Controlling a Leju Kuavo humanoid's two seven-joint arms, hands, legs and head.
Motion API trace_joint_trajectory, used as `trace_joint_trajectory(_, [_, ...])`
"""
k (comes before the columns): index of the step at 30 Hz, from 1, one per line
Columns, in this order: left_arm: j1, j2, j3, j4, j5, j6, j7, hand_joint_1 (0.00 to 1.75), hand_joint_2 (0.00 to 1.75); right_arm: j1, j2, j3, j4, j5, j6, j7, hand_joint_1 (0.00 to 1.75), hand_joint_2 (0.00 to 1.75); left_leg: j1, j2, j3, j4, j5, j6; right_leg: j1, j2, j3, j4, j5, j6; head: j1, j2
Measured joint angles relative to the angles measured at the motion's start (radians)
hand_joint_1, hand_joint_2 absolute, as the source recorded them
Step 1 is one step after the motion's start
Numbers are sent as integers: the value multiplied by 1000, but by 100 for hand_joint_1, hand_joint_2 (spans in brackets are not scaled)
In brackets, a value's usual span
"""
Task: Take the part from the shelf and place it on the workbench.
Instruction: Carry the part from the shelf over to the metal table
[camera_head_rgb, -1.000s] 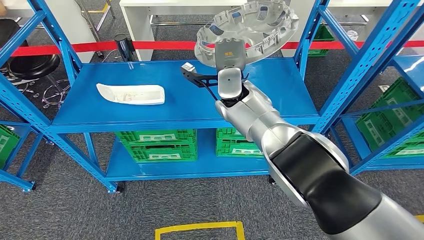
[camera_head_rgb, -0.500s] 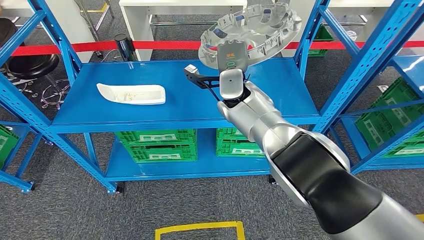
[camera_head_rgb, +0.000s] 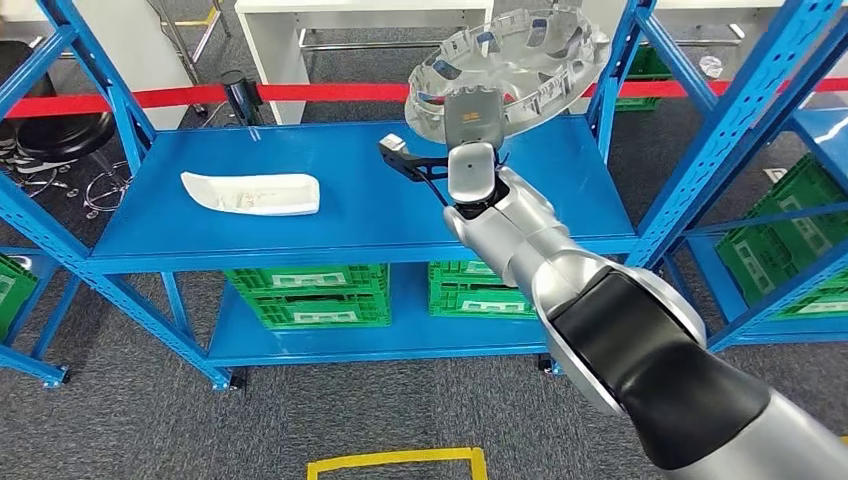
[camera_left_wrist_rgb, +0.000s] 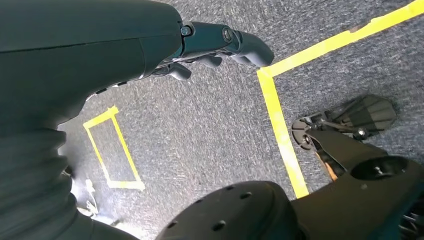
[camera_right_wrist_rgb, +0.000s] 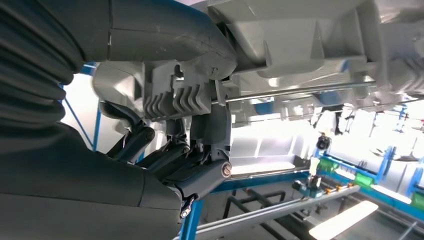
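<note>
My right hand (camera_head_rgb: 472, 125) grips a round silver wheel-cover part (camera_head_rgb: 520, 50) by its near rim and holds it up, tilted, over the back right of the blue shelf (camera_head_rgb: 350, 215). Seen from the right wrist, the dark fingers (camera_right_wrist_rgb: 190, 160) clamp under the grey ribbed rim of the part (camera_right_wrist_rgb: 300, 40). A black bracket (camera_head_rgb: 410, 160) sticks out from the hand to the left, above the shelf. A white elongated part (camera_head_rgb: 250, 192) lies on the shelf's left side. My left hand (camera_left_wrist_rgb: 220, 42) hangs over the carpet holding nothing, fingers loosely apart.
Green crates (camera_head_rgb: 305, 292) sit on the lower shelf level. Blue uprights of a neighbouring rack (camera_head_rgb: 700, 150) stand close on the right. Behind the shelf run a red barrier tape (camera_head_rgb: 330, 92) and a white table (camera_head_rgb: 360, 10). Yellow floor tape (camera_head_rgb: 400, 462) marks the carpet.
My right hand has moved the silver part a little to the right. The whole view has shifted slightly, so the camera moved too.
</note>
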Motion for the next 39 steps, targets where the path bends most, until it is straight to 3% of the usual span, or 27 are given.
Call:
trace_joint_trajectory(3, [-1, -1, -1, -1, 0, 0, 0, 0, 175, 1, 0, 0, 1, -1, 1, 0, 175, 175, 3, 7, -17, 38, -25, -17, -1, -1, 11, -8, -1, -23, -2, 0])
trace_joint_trajectory(6, [-5, -1, -1, -1, 1, -1, -1, 0, 175, 3, 0, 0, 1, 0, 1, 0, 175, 175, 2, 12, -112, 224, -100, -22, 4, -2, 19, -9, -7, -38, -3, 0])
trace_joint_trajectory(7, [-8, -1, -1, -1, 2, -2, -1, 0, 175, 5, 0, 0, 1, 0, 1, -1, 175, 175, 1, 12, -139, 271, -109, -20, 7, -2, 22, -9, -10, -41, -3, 0])
trace_joint_trajectory(8, [-10, -1, -1, -1, 2, -3, -1, 0, 175, 6, 1, 0, 1, 0, 1, -2, 175, 175, -1, 12, -150, 283, -99, -17, 10, -1, 25, -8, -12, -44, -3, 0])
trace_joint_trajectory(9, [-13, -1, -1, -1, 2, -3, 0, 0, 175, 8, 1, 0, 1, 0, 1, -3, 175, 175, -3, 12, -142, 257, -70, -11, 13, 0, 29, -8, -15, -46, -3, 0])
trace_joint_trajectory(11, [-12, 0, -2, -2, 1, -3, 2, 0, 175, 9, 2, 0, 1, 0, 1, -3, 175, 175, -11, 13, -89, 128, 7, 7, 18, 2, 37, -8, -21, -46, -3, 0])
trace_joint_trajectory(12, [-10, 1, -2, -2, 1, -3, 2, 0, 175, 9, 2, 0, 1, 0, 1, -2, 175, 175, -15, 13, -61, 67, 30, 15, 20, 3, 38, -8, -23, -44, -3, 0])
trace_joint_trajectory(13, [-8, 2, -2, -2, 0, -3, 3, 0, 175, 9, 1, 0, 1, 0, 1, -1, 175, 175, -19, 14, -42, 26, 39, 21, 21, 3, 37, -7, -24, -41, -3, 0])
trace_joint_trajectory(16, [-7, 2, -2, -2, 0, -3, 2, 0, 175, 10, 0, 0, 1, -1, 1, -1, 175, 175, -18, 13, -27, -4, 36, 30, 22, 1, 34, -10, -22, -27, -3, 0])
trace_joint_trajectory(18, [-8, 1, -2, -3, 0, -3, 2, 0, 175, 11, -1, 0, 1, -2, -1, -1, 175, 175, -12, 14, -22, -18, 47, 39, 23, 0, 23, 13, -44, -16, 0, 0])
trace_joint_trajectory(21, [-9, -1, -2, -4, 0, -2, 3, 0, 175, 11, -2, 2, 2, 0, -1, 1, 175, 175, -8, 15, -22, -24, 53, 44, 15, -1, -44, 175, -129, 0, 6, 0])
trace_joint_trajectory(23, [-7, -3, -2, -4, 1, -2, 3, 0, 175, 14, -3, 6, 4, 2, 6, 1, 175, 175, -6, 14, -26, -19, 53, 44, 8, -1, -74, 252, -146, 10, 6, 0])
trace_joint_trajectory(24, [-6, -3, -2, -4, 2, -2, 2, 0, 175, 15, -3, 7, 4, 2, 9, 1, 175, 175, -3, 13, -29, -14, 51, 42, 4, -2, -66, 237, -128, 14, 6, 0])
trace_joint_trajectory(26, [-6, -3, -2, -4, 5, -2, -1, 0, 175, 15, -2, 8, 5, 2, 12, 1, 175, 175, 3, 11, -36, -3, 48, 34, -4, -3, -3, 116, -74, 23, 6, 0])
trace_joint_trajectory(28, [-6, -1, -2, -5, 8, -2, -2, 0, 175, 15, 2, 8, 5, -1, 11, 1, 175, 175, 4, 9, -45, 7, 47, 20, -5, 0, 47, 18, -48, 20, 7, 0])
trace_joint_trajectory(29, [-5, 0, -2, -6, 9, -2, -2, 0, 175, 15, 4, 8, 5, -4, 11, 1, 175, 175, 2, 9, -48, 9, 46, 18, -4, 2, 53, 1, -49, 15, 7, 0])
trace_joint_trajectory(32, [1, 3, -2, -7, 10, -2, -1, 0, 175, 15, 9, 8, 4, -11, 10, 1, 175, 175, -1, 9, -49, 3, 50, 33, -3, 5, 48, -1, -40, 2, 6, 0])
trace_joint_trajectory(39, [5, 4, -2, -7, 10, -2, -1, 0, 175, 15, 12, 8, 4, -11, 10, 0, 175, 175, 0, 9, -48, -15, 73, 9, -1, 6, 38, 0, -32, -11, 7, 0])
